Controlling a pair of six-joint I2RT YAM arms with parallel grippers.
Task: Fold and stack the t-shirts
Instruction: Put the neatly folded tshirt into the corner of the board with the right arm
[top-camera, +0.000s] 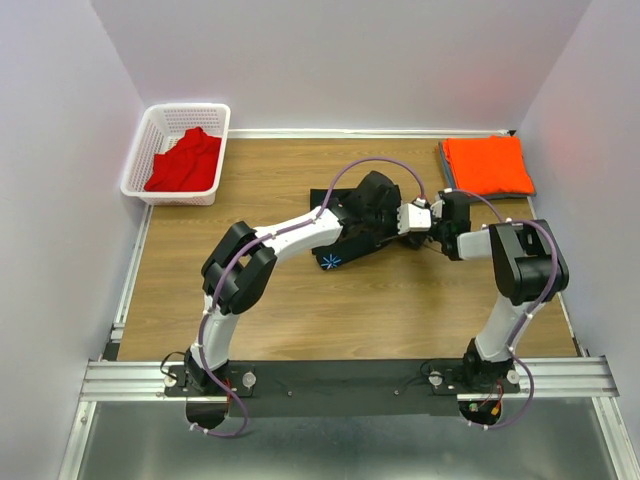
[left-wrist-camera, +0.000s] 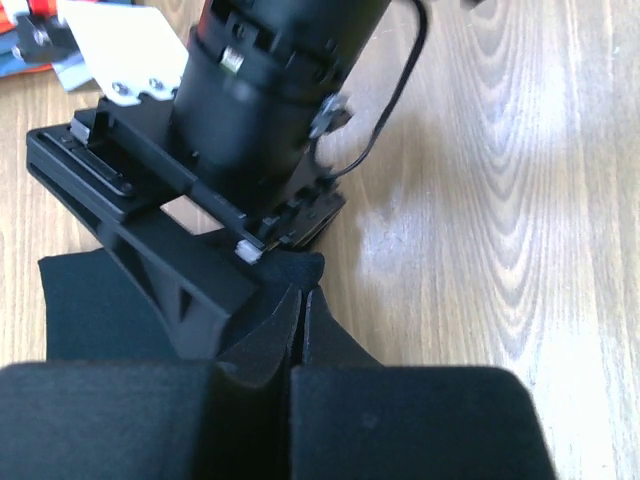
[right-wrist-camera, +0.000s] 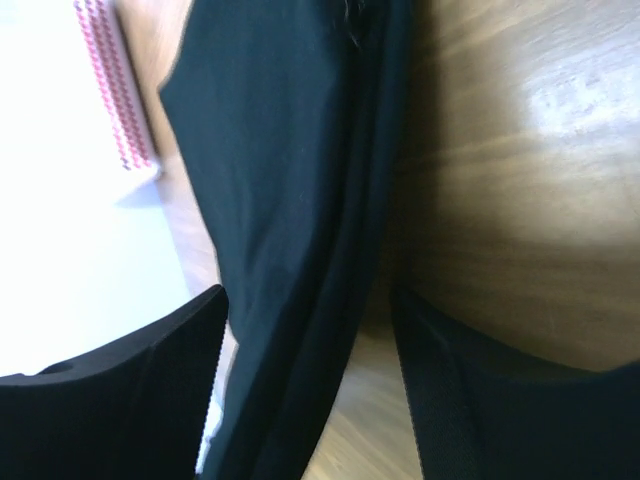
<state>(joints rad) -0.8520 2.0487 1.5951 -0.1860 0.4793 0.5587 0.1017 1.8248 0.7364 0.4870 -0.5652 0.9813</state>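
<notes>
The black t-shirt (top-camera: 335, 255) lies crumpled in the middle of the table, mostly under my arms. My left gripper (top-camera: 424, 220) is shut on a fold of the black t-shirt (left-wrist-camera: 95, 300), with its fingertips (left-wrist-camera: 320, 310) pinching the cloth well above the wood. My right gripper (top-camera: 442, 232) faces it closely. In the right wrist view my right gripper (right-wrist-camera: 308, 295) is open, with a hanging strip of the black t-shirt (right-wrist-camera: 280, 200) between its jaws. The orange t-shirt (top-camera: 488, 165) lies folded at the back right. The red t-shirt (top-camera: 185, 160) sits bunched in the basket.
A white mesh basket (top-camera: 140, 150) stands at the back left corner. The orange shirt rests on a grey cloth or mat (top-camera: 444, 165). White walls enclose the wooden table (top-camera: 300, 320) on three sides. My two arms cross closely over the table's middle.
</notes>
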